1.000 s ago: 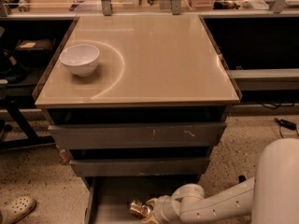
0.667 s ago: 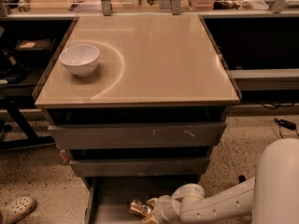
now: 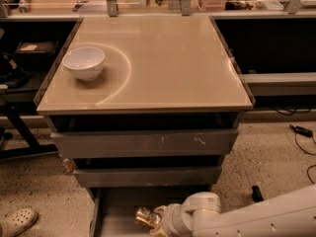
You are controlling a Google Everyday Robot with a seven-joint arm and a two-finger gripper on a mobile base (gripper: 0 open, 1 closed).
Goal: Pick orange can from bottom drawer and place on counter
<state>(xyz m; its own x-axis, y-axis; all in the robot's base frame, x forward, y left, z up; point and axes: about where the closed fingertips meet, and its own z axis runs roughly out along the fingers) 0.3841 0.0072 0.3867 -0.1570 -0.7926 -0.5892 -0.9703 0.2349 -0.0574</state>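
Note:
The bottom drawer (image 3: pixel 113 209) stands pulled out at the foot of the cabinet, a shallow grey tray. The orange can (image 3: pixel 143 216) is held above it near the middle, shiny gold with dark patches. My gripper (image 3: pixel 157 221) reaches in from the right on a white arm and holds the can by its right side. The tan fingers show at the can's end. The counter (image 3: pixel 168 63) is the glossy beige top above, with a pale arc mark.
A white bowl (image 3: pixel 84 62) stands on the counter's left side. Two wider grey drawers (image 3: pixel 145 142) sit above the bottom one. A white shoe (image 3: pixel 17 222) lies on the speckled floor at the left. Cables and a dark object (image 3: pixel 256 193) lie at the right.

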